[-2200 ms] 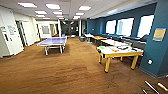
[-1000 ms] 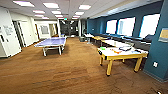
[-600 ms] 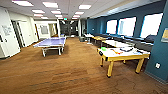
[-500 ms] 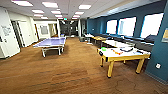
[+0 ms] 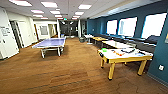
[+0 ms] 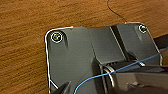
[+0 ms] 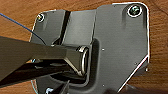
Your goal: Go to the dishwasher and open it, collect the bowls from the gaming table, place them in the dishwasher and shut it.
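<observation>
Gaming table point(image 5: 124, 56) ahead, right

Blue ping-pong table point(image 5: 50, 43) stood left-centre on brown wood-look floor point(image 5: 62, 72). Bright windows point(image 5: 128, 25) lined teal wall point(image 5: 100, 25). Ceiling light panels point(image 5: 50, 4) were lit.
</observation>
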Available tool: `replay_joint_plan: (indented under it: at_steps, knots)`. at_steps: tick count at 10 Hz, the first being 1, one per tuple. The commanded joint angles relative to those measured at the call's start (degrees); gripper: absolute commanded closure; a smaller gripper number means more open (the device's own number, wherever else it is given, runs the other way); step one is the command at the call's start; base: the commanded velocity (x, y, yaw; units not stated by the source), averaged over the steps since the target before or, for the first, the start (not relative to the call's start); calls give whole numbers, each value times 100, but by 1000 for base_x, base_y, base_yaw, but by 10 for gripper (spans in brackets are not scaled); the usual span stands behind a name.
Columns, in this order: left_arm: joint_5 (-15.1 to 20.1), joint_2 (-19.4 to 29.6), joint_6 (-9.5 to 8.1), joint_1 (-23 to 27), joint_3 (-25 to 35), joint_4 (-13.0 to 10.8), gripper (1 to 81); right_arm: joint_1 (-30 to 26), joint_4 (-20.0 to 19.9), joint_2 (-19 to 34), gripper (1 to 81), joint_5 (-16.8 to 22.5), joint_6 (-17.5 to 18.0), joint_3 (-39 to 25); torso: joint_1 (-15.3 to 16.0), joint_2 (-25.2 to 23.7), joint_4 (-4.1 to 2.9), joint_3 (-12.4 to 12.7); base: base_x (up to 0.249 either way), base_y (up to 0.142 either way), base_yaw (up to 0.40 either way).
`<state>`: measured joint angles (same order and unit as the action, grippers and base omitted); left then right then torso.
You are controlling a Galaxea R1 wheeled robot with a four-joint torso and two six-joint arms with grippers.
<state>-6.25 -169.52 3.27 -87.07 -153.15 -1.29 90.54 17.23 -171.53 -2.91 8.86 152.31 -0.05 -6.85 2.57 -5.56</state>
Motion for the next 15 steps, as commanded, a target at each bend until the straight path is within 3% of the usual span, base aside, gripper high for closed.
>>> replay_joint_plan:
  at_steps: [1, 15]
  knots:
    - [256, 32, 42, 335, -5, -29, 10, -286, 44, 11, 10, 283, -7, -27, 5, 0, 0, 0, 169, 0, 0]
    - [256, 23, 42, 335, -5, -20, 10, -295, 62, -6, 10, 291, -16, -18, 5, 2, 0, 0, 171, 10, 0]
